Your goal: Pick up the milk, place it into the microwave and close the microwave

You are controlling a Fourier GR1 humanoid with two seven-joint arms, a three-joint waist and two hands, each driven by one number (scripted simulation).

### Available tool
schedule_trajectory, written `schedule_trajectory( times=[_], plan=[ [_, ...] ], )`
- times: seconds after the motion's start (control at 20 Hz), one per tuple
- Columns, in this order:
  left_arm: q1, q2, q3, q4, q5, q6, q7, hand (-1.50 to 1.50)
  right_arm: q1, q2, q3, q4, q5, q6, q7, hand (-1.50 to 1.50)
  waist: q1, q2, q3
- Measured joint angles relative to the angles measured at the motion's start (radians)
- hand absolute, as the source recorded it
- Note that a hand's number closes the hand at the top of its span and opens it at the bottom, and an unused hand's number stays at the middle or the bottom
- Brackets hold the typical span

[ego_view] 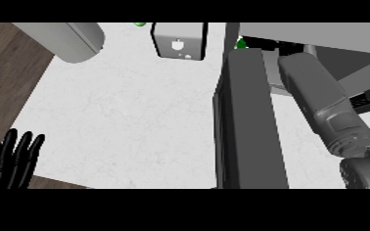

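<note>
Milk (179, 40) far from left robot hand (20, 157).

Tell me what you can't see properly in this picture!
- Head view: the right robot hand is partly hidden; only some black fingers and its grey forearm show, reaching into the microwave.
- The microwave's inside is blocked by its open dark grey door.
- The left robot hand is cut off by the left edge.
- The milk carton is mostly hidden behind the door.
</note>
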Motion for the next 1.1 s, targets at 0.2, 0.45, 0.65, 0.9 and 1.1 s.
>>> schedule_trajectory(
  times=[0.2, 0.45, 0.65, 0.9, 1.1],
  plan=[
    [-0.016, 0.003, -0.009, 0.014, -0.018, 0.002, 0.007, -1.50, -0.013, 0.004, 0.015, 0.019, 0.023, -0.062, 0.013, -1.50, 0.013, 0.006, 0.000],
    [-0.041, 0.001, -0.027, 0.026, -0.035, 0.003, 0.012, -1.50, -0.021, 0.023, 0.011, 0.049, 0.021, -0.025, 0.045, -1.50, 0.019, 0.010, 0.002],
    [-0.051, -0.001, -0.042, 0.023, -0.048, 0.006, 0.020, -1.50, -0.027, 0.028, 0.002, 0.063, 0.014, 0.044, 0.055, -1.50, 0.015, 0.009, 0.003],
    [-0.067, -0.007, -0.065, 0.029, -0.073, 0.012, 0.026, -1.50, -0.016, 0.039, -0.016, 0.070, 0.002, 0.089, 0.051, -1.50, 0.006, 0.008, 0.003],
    [-0.078, -0.018, -0.087, 0.035, -0.096, 0.023, 0.032, -1.50, -0.009, 0.039, -0.029, 0.069, -0.009, 0.118, 0.047, -1.50, -0.002, 0.004, 0.003]
  ],
)
